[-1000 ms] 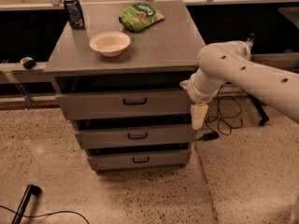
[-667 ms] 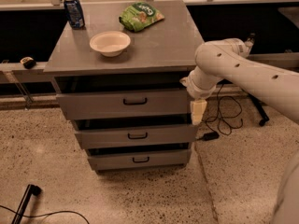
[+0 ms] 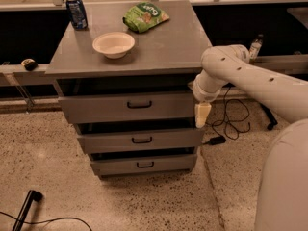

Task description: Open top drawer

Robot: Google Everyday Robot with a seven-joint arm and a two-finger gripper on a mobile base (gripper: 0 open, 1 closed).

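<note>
The grey cabinet [image 3: 144,57] holds three drawers. The top drawer [image 3: 96,110] has the tallest flat grey front and a small black loop handle [image 3: 139,104] at its centre, with a dark gap above the front. The two shorter drawers [image 3: 139,140] [image 3: 144,164] sit below it. My gripper [image 3: 202,115] hangs pointing down from the white arm [image 3: 250,78], at the right end of the top drawer's front and well right of the handle. It holds nothing that I can see.
On the cabinet top stand a white bowl [image 3: 113,44], a blue can [image 3: 77,12] and a green snack bag [image 3: 144,16]. A black cable and plug [image 3: 216,139] lie on the floor to the right. A black stick [image 3: 26,208] lies at the lower left.
The gripper has shifted slightly left and down, closer to the right end of the top drawer's front. The drawers have not moved.
</note>
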